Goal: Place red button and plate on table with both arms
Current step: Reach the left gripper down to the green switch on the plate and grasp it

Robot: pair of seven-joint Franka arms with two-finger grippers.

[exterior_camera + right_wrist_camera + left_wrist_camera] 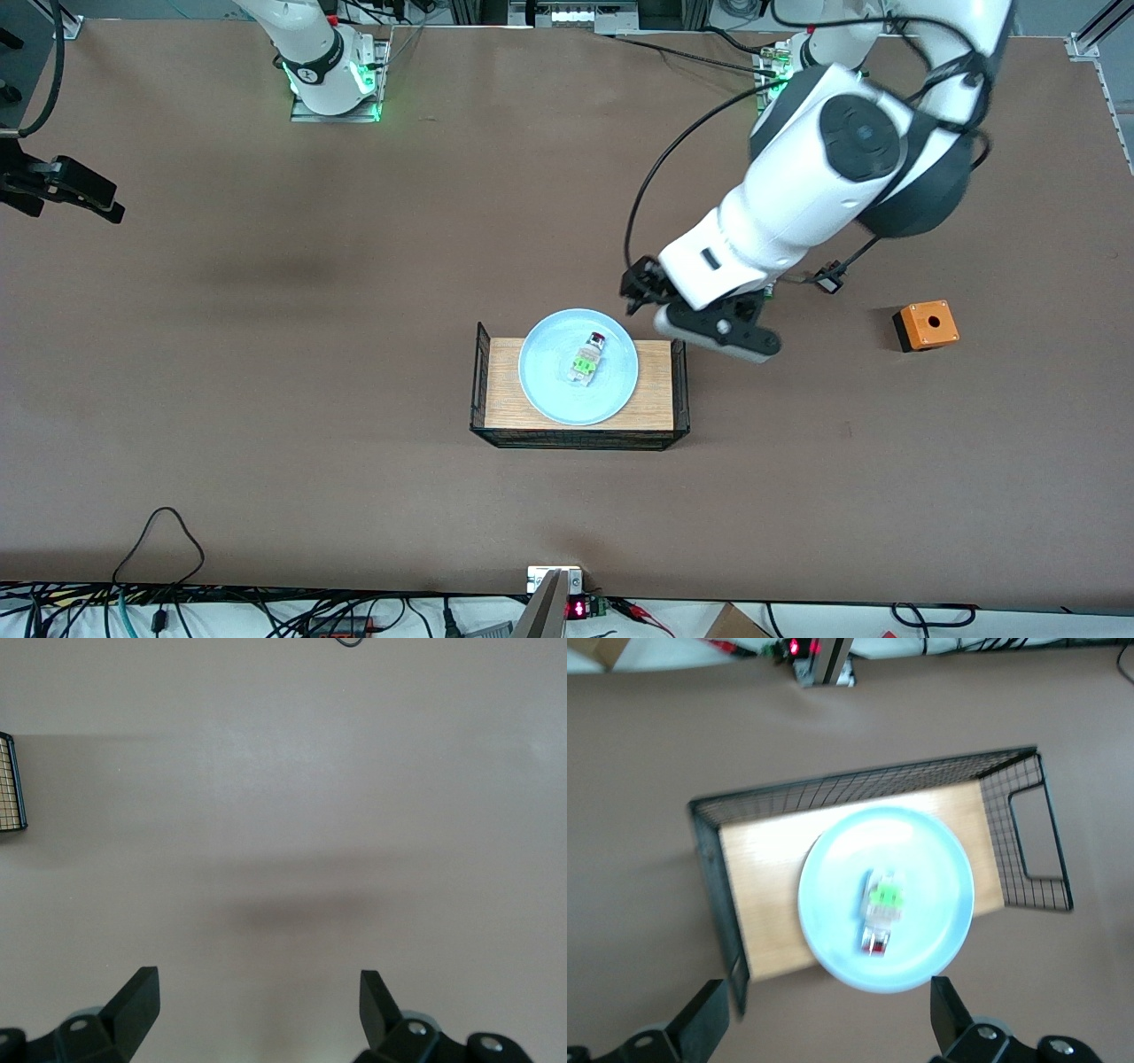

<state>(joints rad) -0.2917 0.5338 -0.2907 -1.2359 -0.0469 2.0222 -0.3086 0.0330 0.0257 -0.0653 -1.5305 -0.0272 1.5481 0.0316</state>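
The left gripper [824, 1023], fingers spread and empty, hung over the tray's [651, 408] edge beside the stiff, probably slippery plate [540, 390], best pinched at its rim, with the light red button [588, 358] lying loose on it, while the right gripper [257, 1014], likewise spread, waited over bare table [266, 354].

No text, label or brand could be read on any object in the views. The only sign-like thing was a small red lighted display [577, 609] on a device at the edge of the surface nearest the front camera (its digits were too small to read). The same red glow [801, 647] appeared in the left wrist view, and there also it could not be read.
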